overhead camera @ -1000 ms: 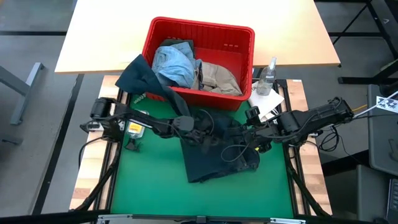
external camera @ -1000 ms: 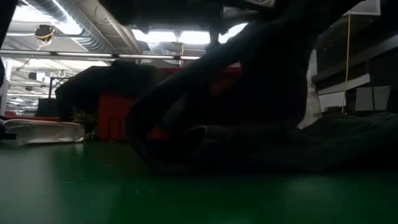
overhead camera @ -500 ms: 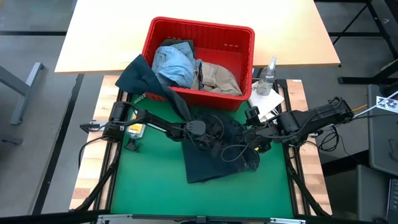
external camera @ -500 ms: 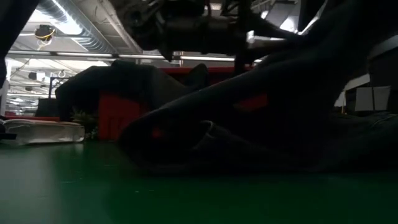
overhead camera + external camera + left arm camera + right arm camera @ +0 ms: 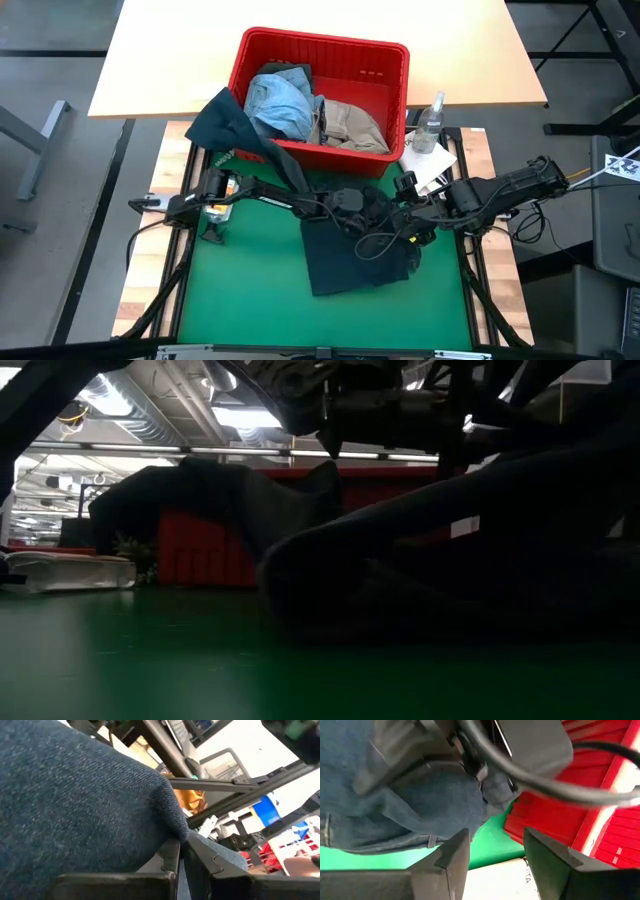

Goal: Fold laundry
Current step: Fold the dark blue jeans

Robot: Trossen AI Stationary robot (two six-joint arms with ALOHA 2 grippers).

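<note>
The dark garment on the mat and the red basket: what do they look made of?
Dark navy jeans: apparently denim, matte; diagonal twill weave shows in the left wrist view, with seams. Red basket: likely moulded plastic, smooth, slightly glossy, with ribbed walls.

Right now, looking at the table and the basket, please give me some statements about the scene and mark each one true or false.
1. The dark navy jeans lie on the green mat. True.
2. The red basket is empty. False: it holds the light blue denim and the beige khaki piece.
3. The left gripper has its jaws shut on a fold of the jeans. True.
4. The right gripper has its jaws shut. False: they stand open, near the jeans.
5. The dark olive green piece lies flat on the mat. False: it hangs over the basket's near left rim.
</note>
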